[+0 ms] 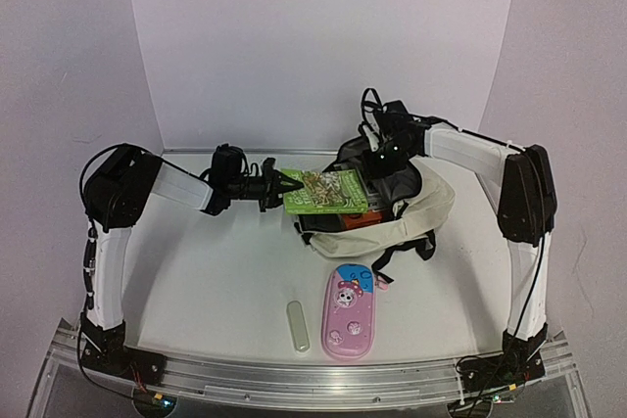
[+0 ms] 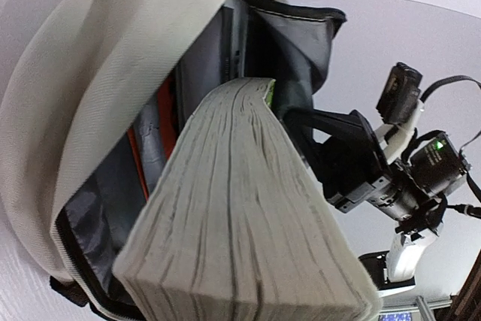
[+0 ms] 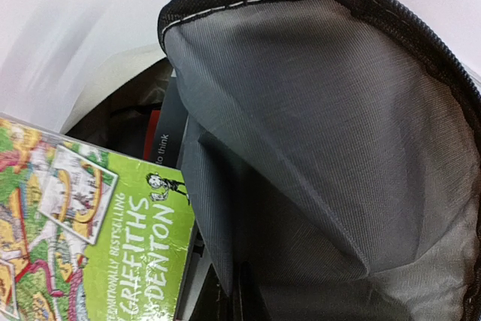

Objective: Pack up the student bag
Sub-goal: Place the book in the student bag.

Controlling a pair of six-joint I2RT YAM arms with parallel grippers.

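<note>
The cream student bag [image 1: 423,205] lies at the back right with its mouth facing left. My left gripper [image 1: 278,188] is shut on the left edge of a thick green book [image 1: 328,193], held level with its far end at the bag's opening. In the left wrist view the book's page edge [image 2: 248,208] fills the frame and hides the fingers, with the bag's cream shell [image 2: 90,88] beside it. My right gripper [image 1: 382,156] is at the bag's upper rim, holding the flap up. Its view shows the grey lining [image 3: 323,148] draped over it and the green cover [image 3: 113,246].
A pink cartoon pencil case [image 1: 350,312] lies at the front centre, with a small white oblong object [image 1: 297,325] to its left. An orange-edged book [image 1: 343,224] and a dark one [image 3: 161,144] sit inside the bag. White walls stand close behind.
</note>
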